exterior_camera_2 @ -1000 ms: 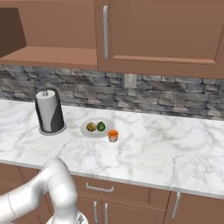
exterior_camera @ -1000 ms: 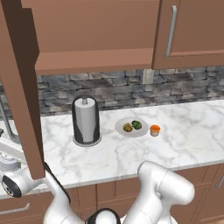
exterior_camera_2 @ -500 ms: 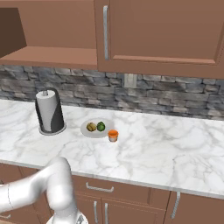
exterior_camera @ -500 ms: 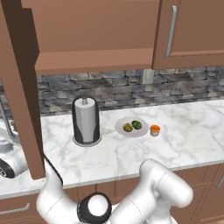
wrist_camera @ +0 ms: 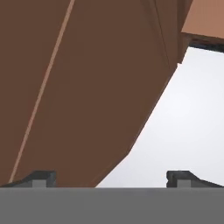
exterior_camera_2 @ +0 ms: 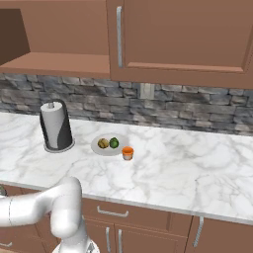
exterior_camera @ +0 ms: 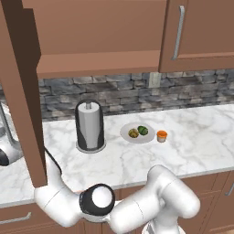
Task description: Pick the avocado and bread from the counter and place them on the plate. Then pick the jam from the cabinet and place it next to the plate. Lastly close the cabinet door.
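The plate (exterior_camera: 137,137) (exterior_camera_2: 101,149) lies on the counter (exterior_camera: 201,137) (exterior_camera_2: 192,168) with the yellow-brown bread (exterior_camera: 133,133) (exterior_camera_2: 103,143) and the dark green avocado (exterior_camera: 143,130) (exterior_camera_2: 114,143) on it. The orange jam (exterior_camera: 162,136) (exterior_camera_2: 128,153) stands upright just right of the plate. The cabinet door (exterior_camera: 20,91) (wrist_camera: 87,87) hangs open at the left. The cabinet (exterior_camera: 100,32) (exterior_camera_2: 54,34) shows no contents from here. My gripper (wrist_camera: 111,177) is open, with nothing between its fingers, close against the door's brown panel. My arm (exterior_camera: 59,196) bends left under the door's lower corner.
A paper-towel holder (exterior_camera: 90,125) (exterior_camera_2: 57,127) stands left of the plate. A second wall cupboard with a silver bar handle (exterior_camera: 178,32) (exterior_camera_2: 119,37) is shut at the right. Brown drawers (exterior_camera_2: 128,217) run below the counter. A stone backsplash (exterior_camera: 137,91) lines the wall.
My arm has moved up at the left, its elbow rising in front of the counter edge. Plate, bread, avocado, jam and door have not moved.
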